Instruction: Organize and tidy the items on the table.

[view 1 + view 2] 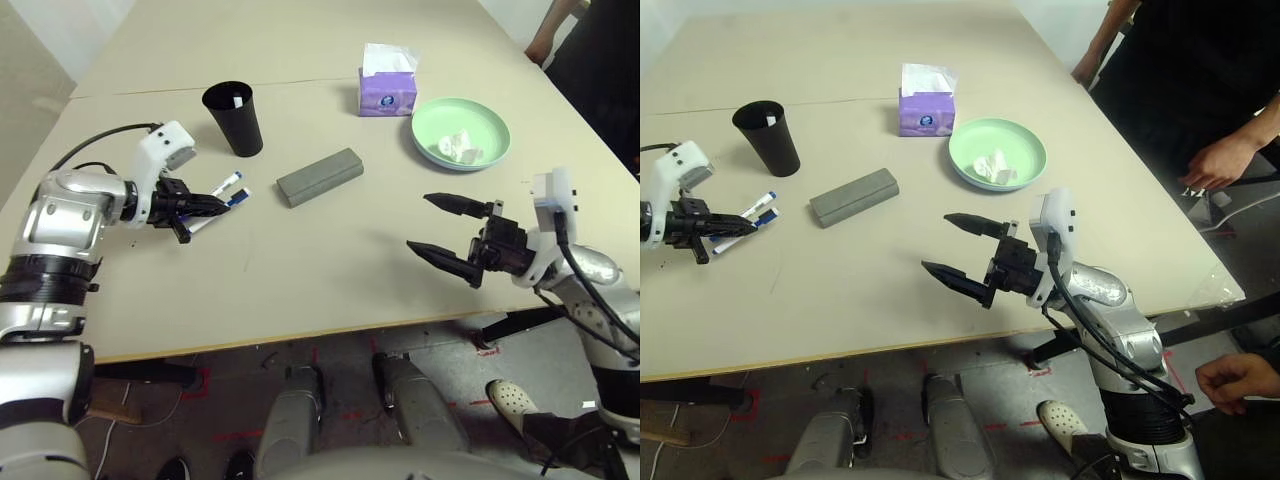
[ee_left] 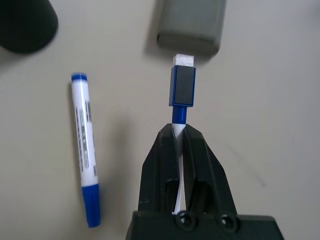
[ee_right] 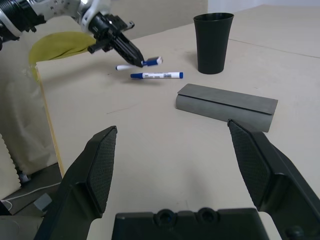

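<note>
Left end effector (image 2: pixel 181 137) clenched on one marker (image 2: pixel 182 90) near the bench's left edge, right end effector (image 1: pixel 442 229) spread idle: next, likely drop it in the cup (image 1: pixel 234 118).

I see white blue-capped markers (image 2: pixel 84 150), a grey glasses case (image 1: pixel 319 176), a black cup (image 1: pixel 234 118), a pale green plate (image 1: pixel 461 133), and perhaps a purple tissue box (image 1: pixel 387 92).
</note>
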You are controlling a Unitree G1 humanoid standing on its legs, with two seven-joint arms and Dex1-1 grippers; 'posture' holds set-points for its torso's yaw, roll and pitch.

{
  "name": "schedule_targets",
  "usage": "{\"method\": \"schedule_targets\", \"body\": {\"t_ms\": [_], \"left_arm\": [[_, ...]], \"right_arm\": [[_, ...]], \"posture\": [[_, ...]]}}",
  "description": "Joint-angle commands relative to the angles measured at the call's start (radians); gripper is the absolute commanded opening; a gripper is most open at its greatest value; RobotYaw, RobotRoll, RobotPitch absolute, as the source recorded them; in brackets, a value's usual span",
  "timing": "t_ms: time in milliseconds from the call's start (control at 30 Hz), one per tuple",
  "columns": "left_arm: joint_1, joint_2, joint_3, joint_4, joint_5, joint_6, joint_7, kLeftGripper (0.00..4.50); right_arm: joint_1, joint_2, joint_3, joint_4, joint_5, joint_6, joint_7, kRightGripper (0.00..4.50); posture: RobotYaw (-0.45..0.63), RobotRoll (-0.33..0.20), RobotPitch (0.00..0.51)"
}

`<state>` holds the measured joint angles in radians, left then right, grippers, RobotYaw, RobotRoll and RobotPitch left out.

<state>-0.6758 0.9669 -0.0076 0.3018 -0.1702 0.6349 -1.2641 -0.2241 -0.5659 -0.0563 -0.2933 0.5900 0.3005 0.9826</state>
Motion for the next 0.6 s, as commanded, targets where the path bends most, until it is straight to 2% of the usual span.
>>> {"method": "schedule_targets", "body": {"t_ms": [33,200,300,467,600], "left_arm": [[0.02,0.022,0.032,-0.055,-0.041,0.058,0.007,0.07],[-0.035,-0.035,0.166,-0.046,-0.13,0.082,0.119,0.07],[-0.047,-0.074,0.228,-0.027,-0.144,0.044,0.212,0.07],[-0.077,-0.153,0.328,0.018,-0.163,-0.086,0.378,0.07],[-0.101,-0.22,0.355,0.07,-0.155,-0.241,0.469,0.07]], "right_arm": [[-0.007,-0.001,0.008,0.012,0.001,0.001,0.011,4.5],[-0.014,0.001,0.007,0.019,0.0,0.0,0.015,4.5],[-0.014,0.002,0.007,0.018,-0.001,0.001,0.012,4.5],[-0.016,0.0,0.001,0.015,0.0,0.003,0.005,4.5],[-0.028,0.003,0.0,0.027,-0.002,0.002,0.0,4.5]], "posture": [[-0.19,0.0,0.169],[-0.18,0.0,0.17],[-0.18,0.0,0.17],[-0.18,0.0,0.17],[-0.18,0.0,0.173]]}}
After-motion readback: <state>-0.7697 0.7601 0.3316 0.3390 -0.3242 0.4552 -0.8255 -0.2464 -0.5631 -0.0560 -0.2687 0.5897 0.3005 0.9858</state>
